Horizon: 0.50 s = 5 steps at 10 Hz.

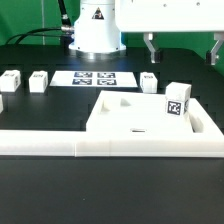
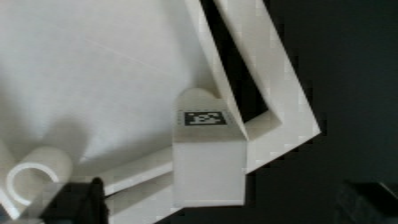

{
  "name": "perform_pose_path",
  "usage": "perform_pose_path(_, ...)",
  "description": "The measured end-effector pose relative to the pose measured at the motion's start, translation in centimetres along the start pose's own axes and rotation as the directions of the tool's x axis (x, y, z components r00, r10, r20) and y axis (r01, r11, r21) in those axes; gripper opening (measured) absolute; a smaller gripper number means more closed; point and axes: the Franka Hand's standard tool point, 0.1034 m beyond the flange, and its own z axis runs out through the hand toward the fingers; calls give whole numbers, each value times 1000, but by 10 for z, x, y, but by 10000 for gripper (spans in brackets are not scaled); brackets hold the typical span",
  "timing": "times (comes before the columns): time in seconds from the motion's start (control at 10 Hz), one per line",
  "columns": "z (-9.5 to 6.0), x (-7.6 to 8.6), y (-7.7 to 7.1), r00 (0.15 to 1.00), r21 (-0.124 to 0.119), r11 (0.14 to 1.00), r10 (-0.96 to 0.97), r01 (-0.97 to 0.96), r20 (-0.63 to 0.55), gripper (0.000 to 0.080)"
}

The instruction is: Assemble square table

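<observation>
The square table's white slab [image 1: 130,118] lies flat at the exterior view's right, against the border rail. One tagged white leg post [image 1: 177,100] stands upright on the slab's right corner. In the wrist view the same post [image 2: 208,125] rises from the slab [image 2: 107,90]. Four more leg posts stand loose on the black table: three [image 1: 10,80] [image 1: 38,80] at the left and one [image 1: 148,80] behind the slab. My gripper [image 1: 183,48] hangs well above the standing post, open and empty. Two dark fingers show at the wrist picture's edge.
A long low white border rail [image 1: 60,143] runs along the front and turns up the right side [image 2: 294,105]. The marker board [image 1: 95,77] lies flat before the robot's white base [image 1: 95,30].
</observation>
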Motion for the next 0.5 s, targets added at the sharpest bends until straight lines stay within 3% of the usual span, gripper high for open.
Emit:
perform_pose_path(0.3, 5, -7, 3, 927, -37, 927, -374, 373, -11, 649)
perform_pose_path(0.5, 7, -17, 9, 850, -55, 851, -525, 523, -35, 649)
